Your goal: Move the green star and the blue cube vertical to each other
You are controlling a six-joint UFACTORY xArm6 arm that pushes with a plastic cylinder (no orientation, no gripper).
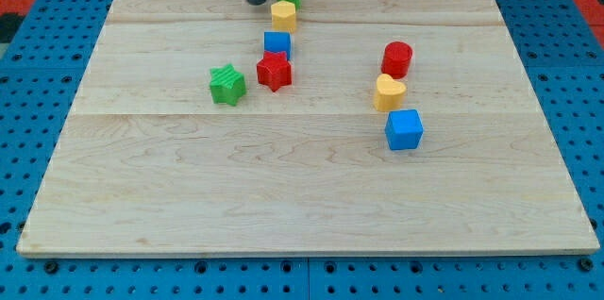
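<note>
Blue cube (404, 129) lowest, my tip (256, 2) upright — top

Pale wooden board (311, 196) on blue pegboard surface (38, 45); red strip at top corners; even light.

Board (302, 187): pale wood, smooth, matt grain. Green star (226, 84) and blue cube (404, 129): matt plastic.

Straight dark grey rod, cylindrical, smooth, faint sheen; my tip (256, 2) blunt, flat-ended
</note>
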